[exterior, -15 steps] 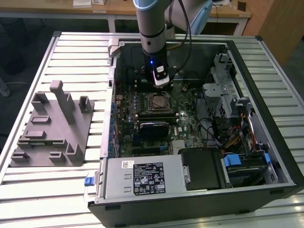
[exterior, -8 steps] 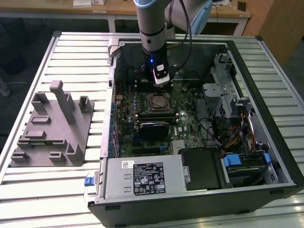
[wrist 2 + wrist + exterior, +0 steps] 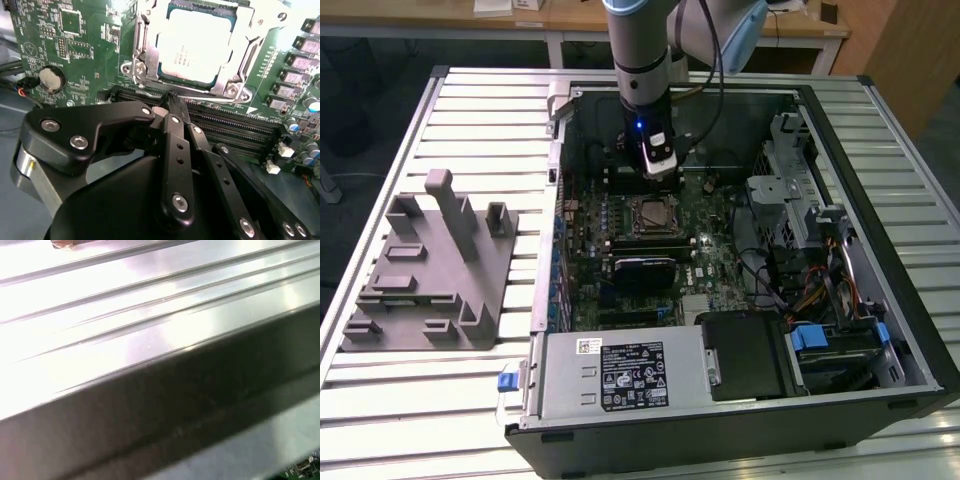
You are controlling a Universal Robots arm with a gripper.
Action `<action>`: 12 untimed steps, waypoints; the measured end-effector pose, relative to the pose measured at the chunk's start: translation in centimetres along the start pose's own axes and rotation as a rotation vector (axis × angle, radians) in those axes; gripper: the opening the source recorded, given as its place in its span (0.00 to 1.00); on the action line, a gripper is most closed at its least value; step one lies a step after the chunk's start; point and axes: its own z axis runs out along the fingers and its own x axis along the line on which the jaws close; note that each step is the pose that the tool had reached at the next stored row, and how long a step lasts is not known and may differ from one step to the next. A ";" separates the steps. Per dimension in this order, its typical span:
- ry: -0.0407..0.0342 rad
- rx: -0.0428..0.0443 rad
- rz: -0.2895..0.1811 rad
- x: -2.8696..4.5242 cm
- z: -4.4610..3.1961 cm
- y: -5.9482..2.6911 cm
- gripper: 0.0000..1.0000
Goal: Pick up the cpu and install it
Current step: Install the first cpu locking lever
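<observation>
The PC case (image 3: 880, 110) lies open on its side on the slatted table (image 3: 420, 420), so the board faces up and the arm can reach straight down into it. The cpu (image 3: 653, 214) is not in the claw. It sits flat in the socket in the middle of the board, and in the second wrist view its pale metal top (image 3: 197, 45) shows squarely inside the socket frame (image 3: 235, 75). I judge it is seated there, but I can't tell whether the frame is latched over it.

The arm comes in from the far side and stands almost upright, with its wrist pointing down into the case. The claw (image 3: 658, 165) hangs just to the far side of the socket. In the second wrist view the claw (image 3: 172, 99) looks narrow, its black fingers drawn together at the tips with nothing between them. The tips are over the dark memory slots (image 3: 225, 125) that run along the socket's edge, close to the cpu but not touching it. A coin battery (image 3: 50, 77) sits on the board off to one side.

The grey fixture (image 3: 430, 270) stands on the table on the exterior view's left, well apart from the case, and I see no chip on it. The first wrist view looks out across the bright table slats (image 3: 125, 290) and a dark band (image 3: 175, 405), which I take to be the case wall.
</observation>
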 end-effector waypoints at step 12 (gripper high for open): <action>0.0032 0.0040 -0.047 -0.13 0.05 0.01 0.11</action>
